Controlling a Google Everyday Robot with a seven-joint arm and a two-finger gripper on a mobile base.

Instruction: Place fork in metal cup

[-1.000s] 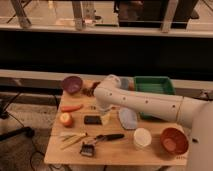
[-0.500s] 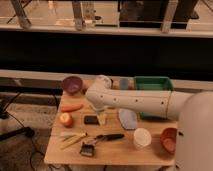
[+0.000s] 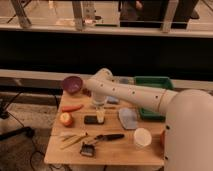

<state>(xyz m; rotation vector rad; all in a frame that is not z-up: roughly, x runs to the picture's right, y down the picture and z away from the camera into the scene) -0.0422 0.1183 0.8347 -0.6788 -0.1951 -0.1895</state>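
My white arm reaches in from the right and bends down over the middle of the wooden table (image 3: 120, 150). The gripper (image 3: 100, 116) hangs above the table, just right of the black rectangular block (image 3: 91, 119). I cannot make out the fork; the spot under the gripper is hidden. A small dark, shiny cup-like thing that looks like the metal cup (image 3: 87, 149) stands near the front edge, left of centre, well in front of the gripper.
A purple bowl (image 3: 72, 84) is at the back left, with a carrot (image 3: 72, 107) and an apple (image 3: 65, 118) on the left. Yellow utensils (image 3: 73, 140) and a black-handled brush (image 3: 108, 136) lie at the front. A white cup (image 3: 142, 137), a grey-blue piece (image 3: 129, 118) and a green bin (image 3: 155, 84) are on the right.
The arm has shifted only slightly, keeping the gripper beside the black block. Its body now covers the orange bowl at the right.
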